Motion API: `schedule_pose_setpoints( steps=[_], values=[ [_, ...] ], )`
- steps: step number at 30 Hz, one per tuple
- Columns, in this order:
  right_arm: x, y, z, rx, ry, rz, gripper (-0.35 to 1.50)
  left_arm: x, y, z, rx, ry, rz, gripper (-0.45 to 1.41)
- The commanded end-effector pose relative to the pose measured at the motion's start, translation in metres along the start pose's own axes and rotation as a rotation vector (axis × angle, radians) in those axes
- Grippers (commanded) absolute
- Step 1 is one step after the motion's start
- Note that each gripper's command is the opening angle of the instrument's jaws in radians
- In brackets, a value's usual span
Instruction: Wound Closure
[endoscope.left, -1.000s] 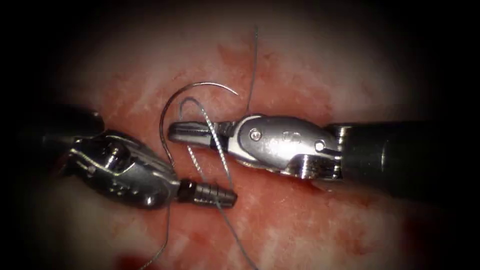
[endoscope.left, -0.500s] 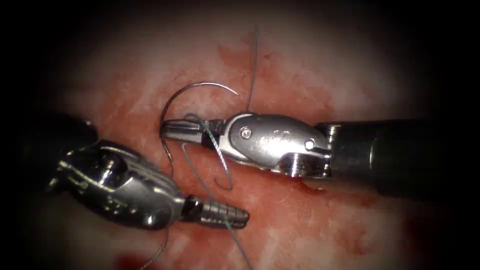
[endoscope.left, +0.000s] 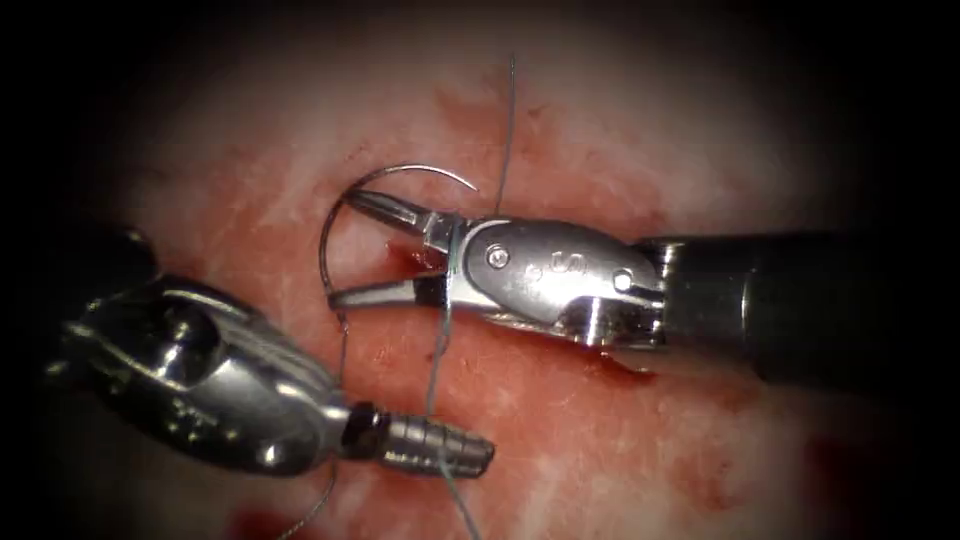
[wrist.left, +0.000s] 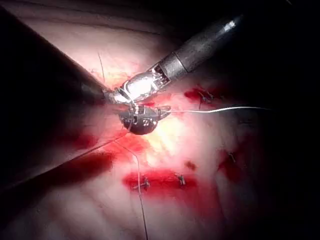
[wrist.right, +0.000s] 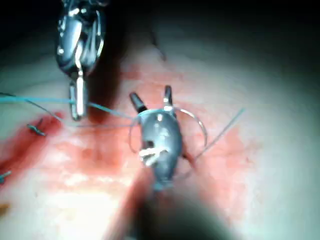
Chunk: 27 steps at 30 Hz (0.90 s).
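the left tool lies nearest, below the needle, its ribbed jaws closed on the thread, which climbs from that grip toward the right tool and also trails down past it. no readable writing shows on the left tool; the right tool carries a few stamped marks on its silver wrist housing, too small to read. just above, the right tool reaches in from the right with its jaws spread wide and holding nothing — the thread passes across the base of the jaws near the hinge. the curved needle lies on the tissue around the tips of those open jaws, its arc bending to the left and its upper end pointing right above the upper jaw; whether any part is in the tissue cannot be told. red fluid stains the tissue around the needle. farther up, a strand of thread runs straight away from the right tool's wrist. in the left wrist view, finished stitches sit well away from the needle — along a red line.
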Motion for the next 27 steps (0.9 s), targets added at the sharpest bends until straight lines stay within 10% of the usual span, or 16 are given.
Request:
schedule_pose_setpoints(
  steps=[1,12,27],
  values=[
    [-0.0004,-0.0001,0.0003,0.003,-0.001,-0.015,1.08,0.0,0.0001,-0.0002,0.002,-0.014,-0.002,-0.35],
    [-0.002,-0.0008,-0.0001,0.021,-0.064,-0.061,0.96,-0.0004,-0.0046,-0.0083,0.032,-0.146,0.041,-0.35],
    [-0.0025,-0.0017,-0.0001,0.066,-0.069,-0.068,0.71,-0.0078,-0.0084,-0.0088,0.033,-0.144,0.048,-0.35]
  ],
)
